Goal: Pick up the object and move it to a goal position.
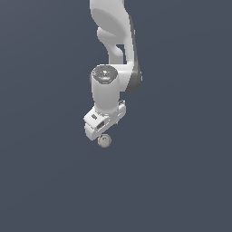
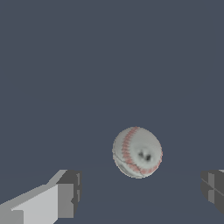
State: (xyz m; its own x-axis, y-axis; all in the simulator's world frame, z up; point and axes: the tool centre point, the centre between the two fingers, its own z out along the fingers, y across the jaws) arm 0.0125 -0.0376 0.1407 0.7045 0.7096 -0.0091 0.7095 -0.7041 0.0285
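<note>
My gripper is standing spread wide, nothing in it. In the wrist view I'm seeing one fingertip on one side and the other just peeking in at the opposite edge, w/ a big gap between them. Neither pad is touching anything.

The ball is sitting in that gap's line but beyond the tips, not yet between them. It's grey-white w/ red stitching curving round it, and looks much narrower than the spread of my fingers, so clearance isn't a worry.

In the exterior view my hand is pointing downward at a slight tilt, and the ball is showing just below the hand body, close under it. Can't make out my fingers there; the hand is hiding them. Everything else is plain dark grey surface. No goal marker is showing in either view, so I can't say where the target is.

Step in hand, as I'm judging it: approach, pre-grasp. Pick not begun.

Next move is calling for more descent til the pads bracket the ball's widest part, approx centred, then closing. It's round and will likely roll if one pad is meeting it first, so I'm wanting even contact both sides before any lift.
</note>
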